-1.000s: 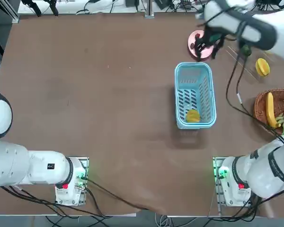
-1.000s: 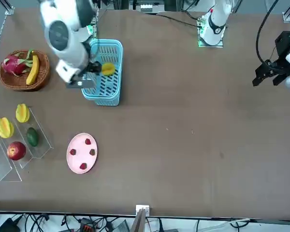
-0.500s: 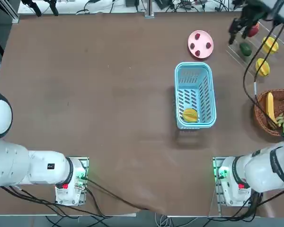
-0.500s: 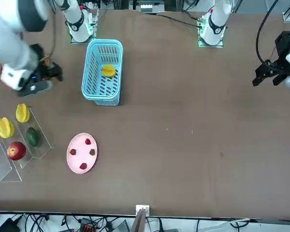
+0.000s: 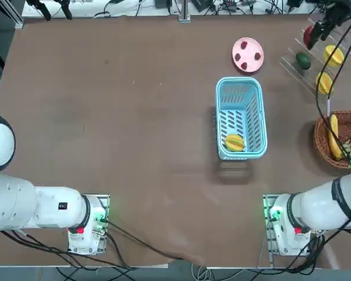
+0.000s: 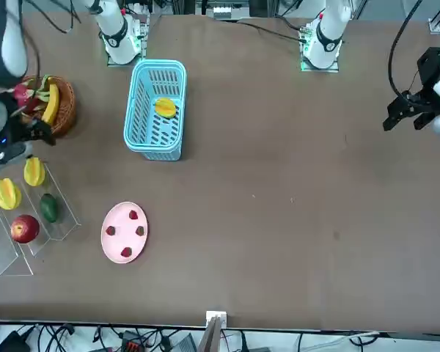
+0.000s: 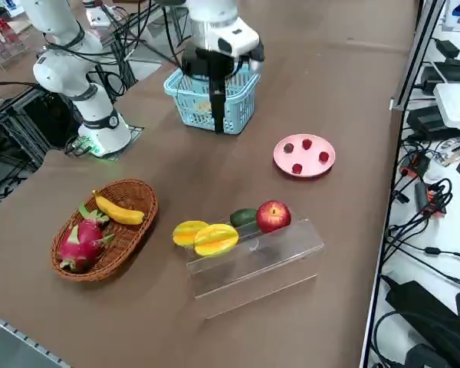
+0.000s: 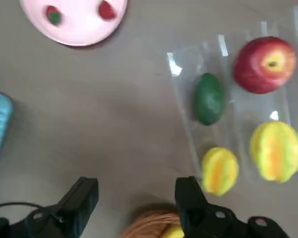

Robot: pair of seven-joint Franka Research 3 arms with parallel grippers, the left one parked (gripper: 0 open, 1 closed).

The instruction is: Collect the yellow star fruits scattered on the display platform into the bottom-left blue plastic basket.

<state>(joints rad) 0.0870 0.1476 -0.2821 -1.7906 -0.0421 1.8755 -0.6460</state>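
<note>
Fingers (image 8: 84, 196) of the right gripper (image 8: 136, 198) are spread apart and nothing is held between them; the gripper is poised above the table beside the display platform (image 8: 228, 124). 2 yellow star fruits (image 8: 219, 170) (image 8: 276, 150) are seen on the platform with a red apple (image 8: 263, 64) and a green fruit (image 8: 209, 98). 1 star fruit (image 5: 234, 141) is seen inside the blue plastic basket (image 5: 240, 88).

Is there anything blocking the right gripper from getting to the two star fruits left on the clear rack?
Nothing visible does. The open right gripper hangs above the wicker bowl's edge; both star fruits lie uncovered on the display platform, beside the green fruit and apple.
</note>
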